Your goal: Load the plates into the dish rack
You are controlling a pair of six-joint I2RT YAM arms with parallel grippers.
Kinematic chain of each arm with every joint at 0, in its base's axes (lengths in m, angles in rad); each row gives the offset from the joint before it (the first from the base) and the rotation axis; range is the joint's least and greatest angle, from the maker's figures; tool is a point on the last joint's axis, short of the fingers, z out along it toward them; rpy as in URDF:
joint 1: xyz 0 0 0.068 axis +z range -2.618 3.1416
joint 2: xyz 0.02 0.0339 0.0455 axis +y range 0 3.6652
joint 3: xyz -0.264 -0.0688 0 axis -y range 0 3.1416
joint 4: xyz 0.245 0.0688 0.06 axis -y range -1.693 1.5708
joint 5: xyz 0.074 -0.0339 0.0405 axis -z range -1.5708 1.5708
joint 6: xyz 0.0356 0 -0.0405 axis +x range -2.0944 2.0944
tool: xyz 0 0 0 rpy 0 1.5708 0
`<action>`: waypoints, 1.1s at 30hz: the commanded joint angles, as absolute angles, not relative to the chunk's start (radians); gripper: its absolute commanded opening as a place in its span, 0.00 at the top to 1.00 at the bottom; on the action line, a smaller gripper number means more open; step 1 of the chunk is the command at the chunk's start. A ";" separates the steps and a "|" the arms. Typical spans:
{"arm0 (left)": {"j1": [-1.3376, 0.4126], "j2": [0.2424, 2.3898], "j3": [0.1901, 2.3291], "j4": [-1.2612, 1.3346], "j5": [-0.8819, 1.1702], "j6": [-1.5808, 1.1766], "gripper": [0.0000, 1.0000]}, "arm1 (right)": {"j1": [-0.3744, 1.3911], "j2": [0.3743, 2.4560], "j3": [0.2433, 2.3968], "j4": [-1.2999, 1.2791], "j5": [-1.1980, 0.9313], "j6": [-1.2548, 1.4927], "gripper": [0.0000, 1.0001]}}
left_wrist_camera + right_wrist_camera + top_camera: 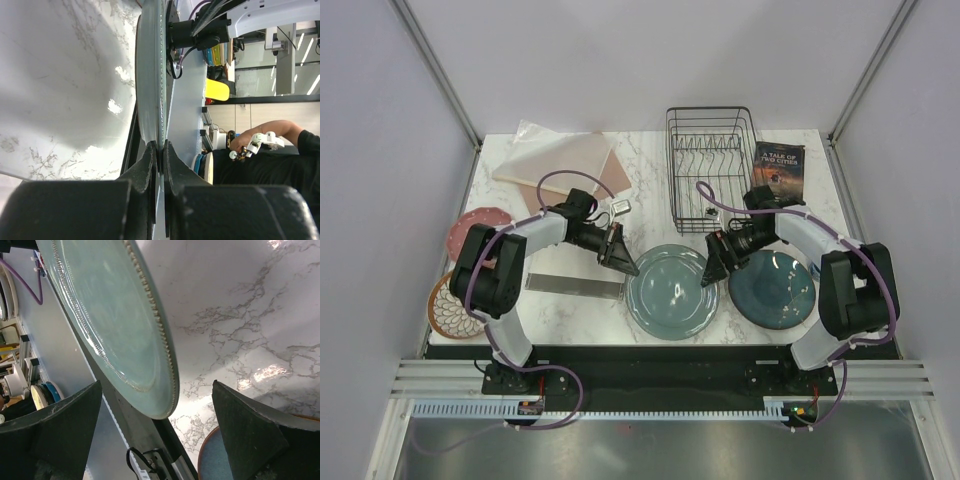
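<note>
The teal-green plate (672,290) is held up above the front centre of the marble table. My left gripper (625,262) is shut on its left rim; in the left wrist view the fingers (150,160) pinch the plate (147,75), seen edge-on. My right gripper (712,265) stands open at the plate's right rim, and its wide-spread jaws (156,390) straddle the beaded edge of the plate (110,305) without touching it. The dark blue plate (772,288) lies to the right. A reddish-pink plate (477,232) and a whitish patterned plate (450,305) sit at the left edge. The black wire dish rack (710,165) holds no plates.
A book (777,170) lies right of the rack. A pinkish square sheet (570,165) with clear plastic lies at the back left. A grey metal strip (573,287) lies left of the teal plate, and a small object (620,207) sits near my left arm.
</note>
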State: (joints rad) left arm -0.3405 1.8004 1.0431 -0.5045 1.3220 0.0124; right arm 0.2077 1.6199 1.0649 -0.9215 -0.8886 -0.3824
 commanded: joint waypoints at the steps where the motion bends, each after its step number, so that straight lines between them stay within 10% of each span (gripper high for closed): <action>1: -0.344 1.727 1.075 -0.522 1.759 -0.046 0.98 | 0.213 1.635 1.089 -0.923 -0.971 -0.410 0.03; 10: -0.344 1.759 1.098 -0.520 1.770 -0.041 0.98 | 0.233 1.647 1.131 -0.940 -1.055 -0.422 0.36; 18: -0.342 1.847 1.143 -0.522 1.773 -0.014 0.98 | 0.265 1.640 1.111 -0.977 -1.058 -0.453 0.46; 28: -0.344 1.901 1.175 -0.528 1.709 -0.002 0.97 | 0.278 1.614 1.161 -1.000 -1.028 -0.442 1.00; 31: -0.331 1.879 1.167 -0.578 1.625 0.073 0.76 | 0.279 1.585 1.203 -1.047 -0.988 -0.462 1.00; 33: -0.304 1.850 1.161 -0.639 1.542 0.141 0.37 | 0.279 1.569 1.251 -1.071 -0.915 -0.486 1.00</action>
